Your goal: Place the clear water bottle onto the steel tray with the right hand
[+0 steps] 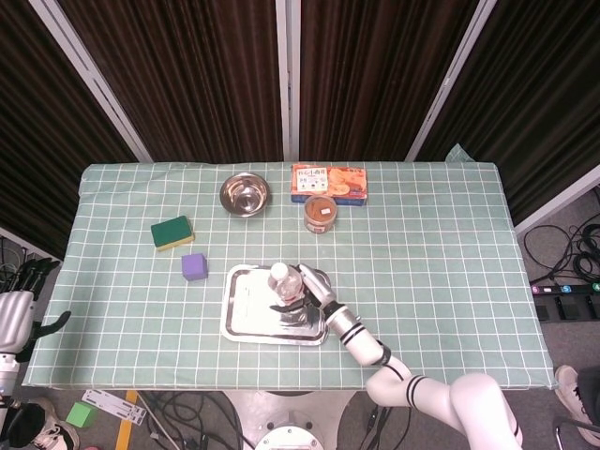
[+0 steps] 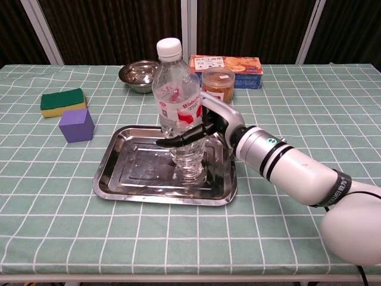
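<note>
The clear water bottle (image 2: 177,113) with a white cap and red label stands upright on the steel tray (image 2: 132,170), its base at the tray's middle right. My right hand (image 2: 205,126) grips the bottle around its middle, fingers wrapped round the front. From the head view the bottle (image 1: 285,284) and right hand (image 1: 314,291) sit over the tray (image 1: 248,309). My left hand (image 1: 14,314) hangs off the table's left edge, fingers apart and holding nothing.
A purple cube (image 2: 76,125) and a green-yellow sponge (image 2: 62,101) lie left of the tray. Behind it stand a steel bowl (image 2: 141,75), an orange-lidded jar (image 2: 218,84) and a snack box (image 2: 226,63).
</note>
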